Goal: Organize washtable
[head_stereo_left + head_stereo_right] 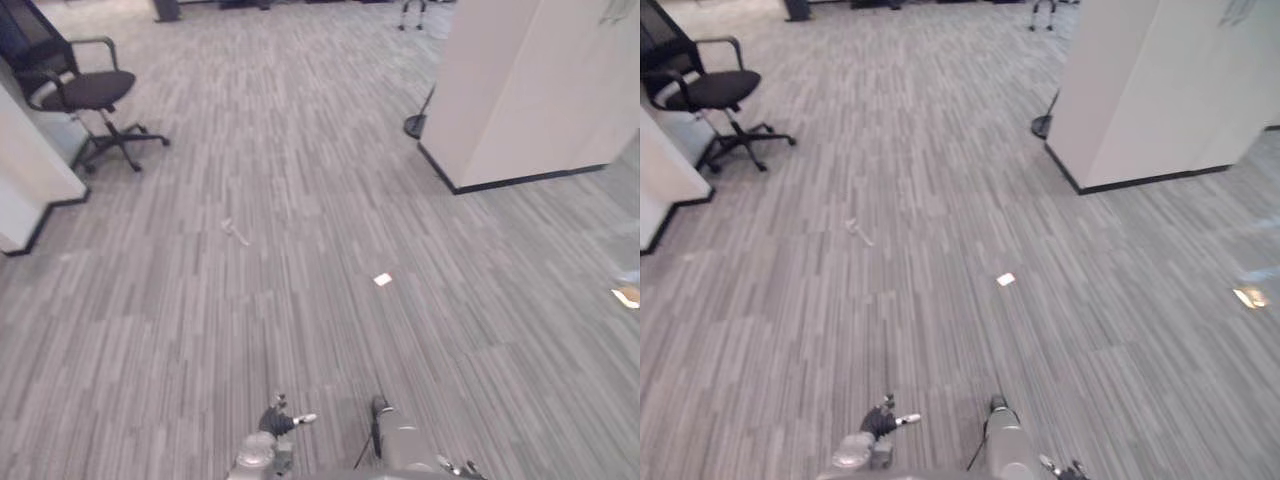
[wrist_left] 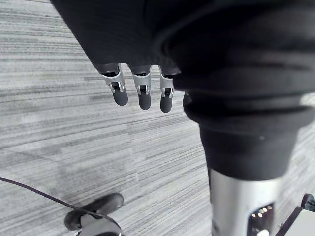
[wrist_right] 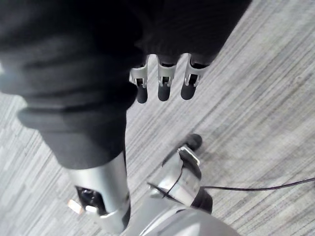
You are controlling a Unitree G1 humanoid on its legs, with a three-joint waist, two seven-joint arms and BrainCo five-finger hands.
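1. Since the left hand (image 2: pixel 143 96) and the right hand (image 3: pixel 164 87) both hang with fingers straight, holding nothing, I have nothing to drop; where the washtable stands I cannot tell.
2. Steering to find it, I could clip the white wall corner (image 1: pixel 470 100), well right of the office chair (image 1: pixel 85 92).

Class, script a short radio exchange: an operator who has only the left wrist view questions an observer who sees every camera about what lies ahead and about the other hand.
Operator: I see my left hand open above grey carpet. What's ahead?
Observer: A black office chair stands ahead on the left.
Operator: Is my other hand holding anything?
Observer: No. The right hand hangs with straight fingers and holds nothing.
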